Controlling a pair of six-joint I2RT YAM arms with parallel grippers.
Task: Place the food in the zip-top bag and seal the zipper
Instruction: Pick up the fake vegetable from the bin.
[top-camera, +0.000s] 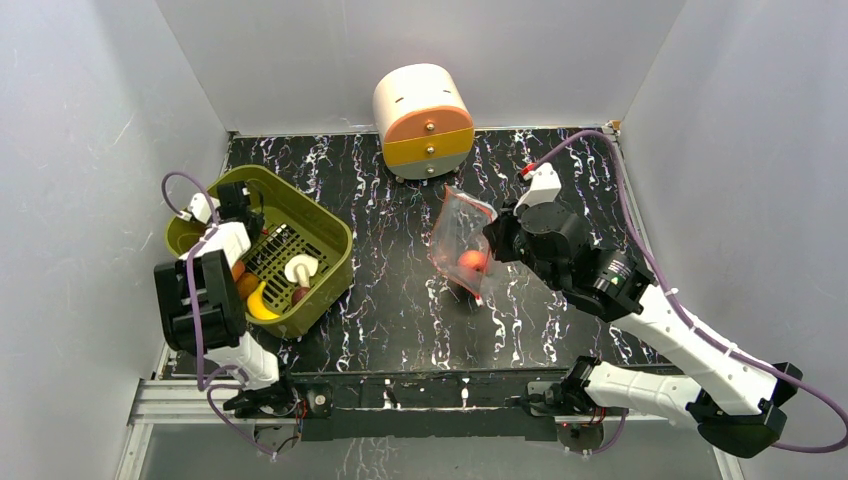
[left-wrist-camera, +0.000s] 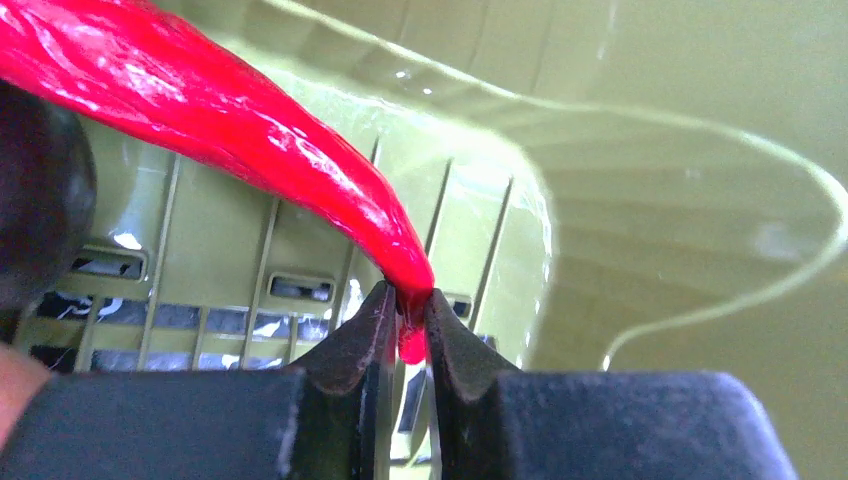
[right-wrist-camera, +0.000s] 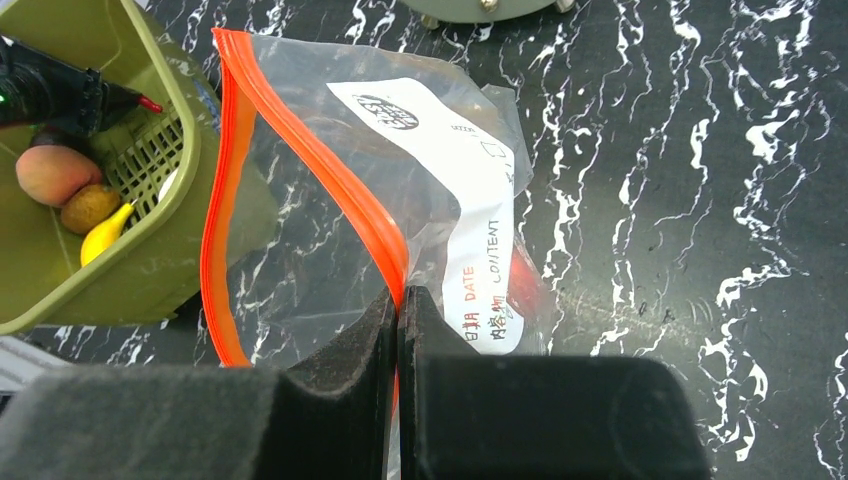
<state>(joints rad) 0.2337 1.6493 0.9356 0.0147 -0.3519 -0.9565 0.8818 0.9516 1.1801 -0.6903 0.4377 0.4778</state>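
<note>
In the left wrist view my left gripper (left-wrist-camera: 408, 295) is shut on the thin tip of a long glossy red food piece (left-wrist-camera: 250, 130), down inside the olive-green basket (left-wrist-camera: 640, 120). My right gripper (right-wrist-camera: 398, 295) is shut on the red-orange zipper (right-wrist-camera: 330, 170) of the clear zip-top bag (right-wrist-camera: 300, 250). It holds the bag up with its mouth gaping toward the basket. From above, the bag (top-camera: 462, 232) hangs mid-table with an orange round fruit (top-camera: 472, 261) inside. A peach (right-wrist-camera: 55, 172), a brownish ball (right-wrist-camera: 90, 207) and a yellow banana (right-wrist-camera: 105, 235) lie in the basket.
The basket (top-camera: 335, 255) stands at the left of the black marbled table and also holds a white mushroom-like piece (top-camera: 300, 268). A white, orange and yellow drawer unit (top-camera: 423, 120) sits at the back centre. White walls close in three sides.
</note>
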